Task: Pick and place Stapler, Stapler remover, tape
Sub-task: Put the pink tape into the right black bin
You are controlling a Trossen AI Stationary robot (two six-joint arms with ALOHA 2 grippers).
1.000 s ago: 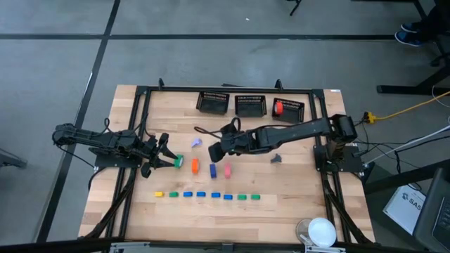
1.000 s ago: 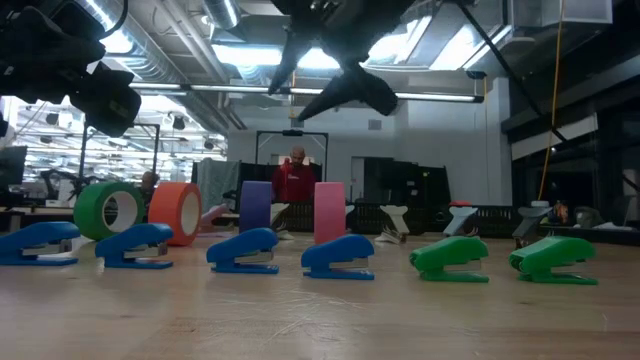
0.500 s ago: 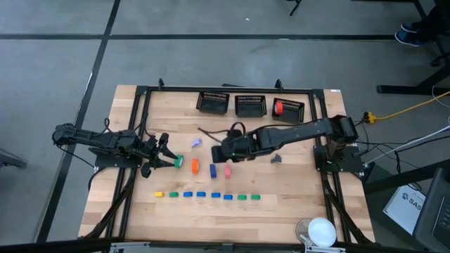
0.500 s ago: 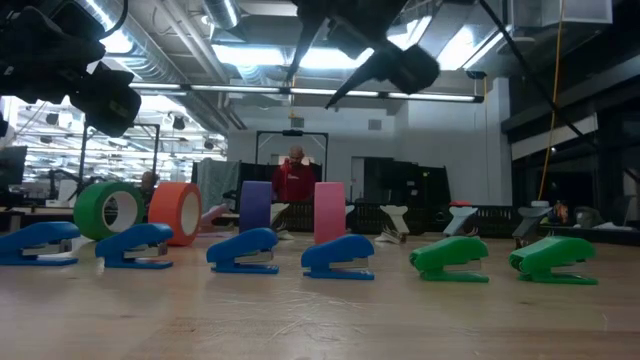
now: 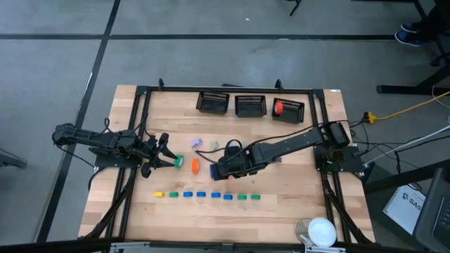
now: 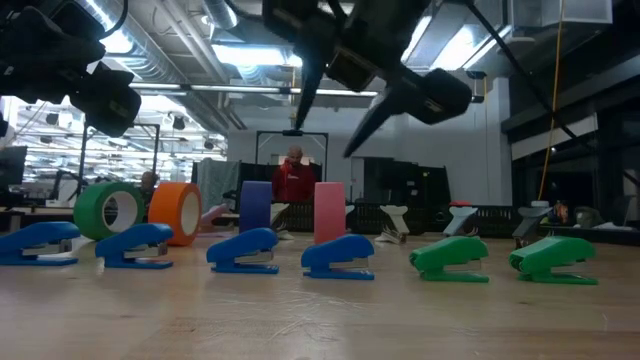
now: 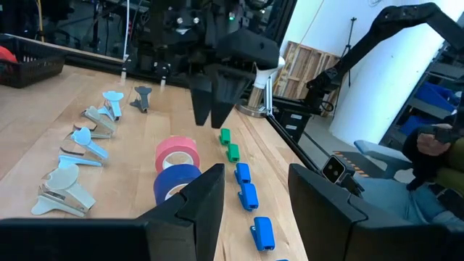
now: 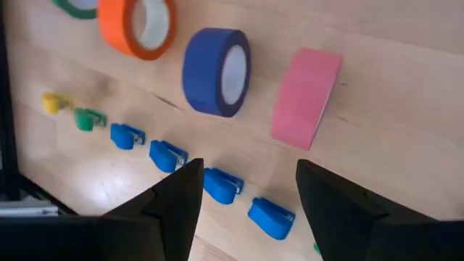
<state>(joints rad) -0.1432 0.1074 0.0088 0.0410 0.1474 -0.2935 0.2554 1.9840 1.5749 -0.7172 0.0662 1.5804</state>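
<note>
Left gripper (image 5: 163, 151), mid-left of the high view: fingers spread, empty, parked well higher than the green tape roll (image 5: 178, 162). Orange roll (image 5: 195, 166) sits next to it. Right gripper (image 5: 219, 169) at centre, fingers apart, nothing held, hanging above the blue roll (image 8: 217, 61) and pink roll (image 8: 306, 96). Looks like it's lining up a tape pick. Stapler row (image 5: 206, 195) lies untouched at lower centre. Baskets (image 5: 250, 105) at top centre are probably the drop targets. No readable labels on any of it.

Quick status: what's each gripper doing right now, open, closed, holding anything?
Left gripper: open, empty, well higher than the green tape roll.
Right gripper: open, empty, above the blue tape roll and pink tape roll.
</note>
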